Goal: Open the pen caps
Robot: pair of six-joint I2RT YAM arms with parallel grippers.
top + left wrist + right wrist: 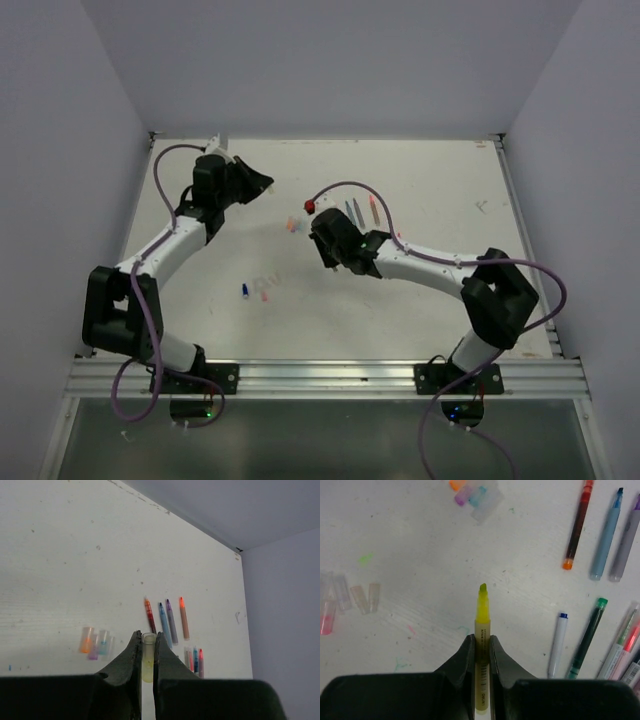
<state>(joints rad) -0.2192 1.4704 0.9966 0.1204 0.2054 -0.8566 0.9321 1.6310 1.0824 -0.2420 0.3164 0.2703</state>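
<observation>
We list: left gripper (pixel 147 639) clenched on a clear, yellow-tinged pen cap (pixel 147 657), lower centre of its wrist view; right gripper (pixel 481 639) clamped on the bare-tipped yellow highlighter (pixel 481 610), the two apart, so we judge this cap off; loose caps (pixel 479 497) upper centre.

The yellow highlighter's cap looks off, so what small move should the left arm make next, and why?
Probably lower the left pincer toward the loose caps on the table and release there. It is shut on the clear yellowish cap, while the right pincer holds the yellow highlighter with its tip bare, so this pen looks done.
</observation>
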